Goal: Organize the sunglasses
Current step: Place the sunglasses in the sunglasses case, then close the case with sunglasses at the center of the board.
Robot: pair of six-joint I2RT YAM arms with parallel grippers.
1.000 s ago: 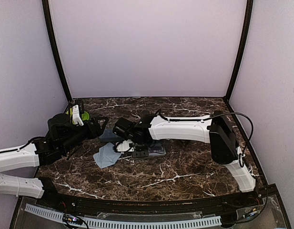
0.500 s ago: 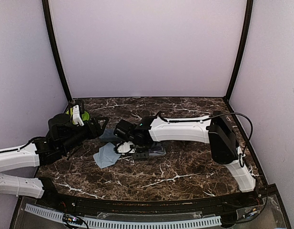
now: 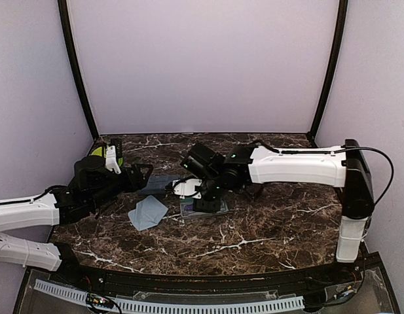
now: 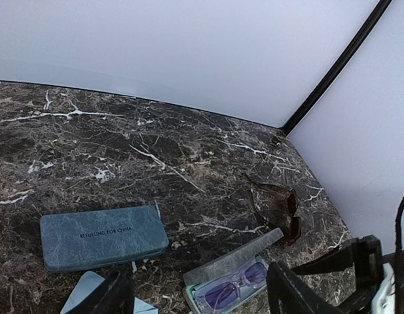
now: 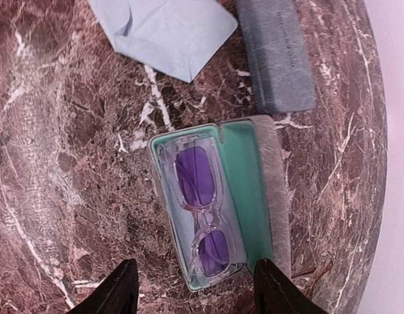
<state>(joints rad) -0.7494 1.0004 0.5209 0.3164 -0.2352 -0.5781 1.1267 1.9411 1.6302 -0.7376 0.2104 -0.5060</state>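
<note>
Nearest the arm bases, a light blue cloth (image 3: 148, 211) lies flat on the dark marble table (image 3: 267, 229), just left of the open case (image 5: 244, 183) and slightly nearer than it. The open case sits about mid-table with its lid swung back, showing a mint lining. The pink-purple sunglasses (image 5: 202, 209) lie inside it, lenses up, filling the tray. The right gripper (image 5: 195, 268) hangs directly above the open case, its fingers spread wide to either side of one end and pinching nothing. The left gripper (image 4: 198, 284) is left of the open case and pointed toward it, likewise spread, with nothing between its fingers. Farther back and left of the open case, the closed case (image 4: 103, 237), blue-grey, lies flat and apart from it. Farthest in the left wrist view, the brown sunglasses (image 4: 280, 209) rest on the bare table just beyond the open case's lid side, close to it but outside it. Whether they touch the lid I cannot tell.
</note>
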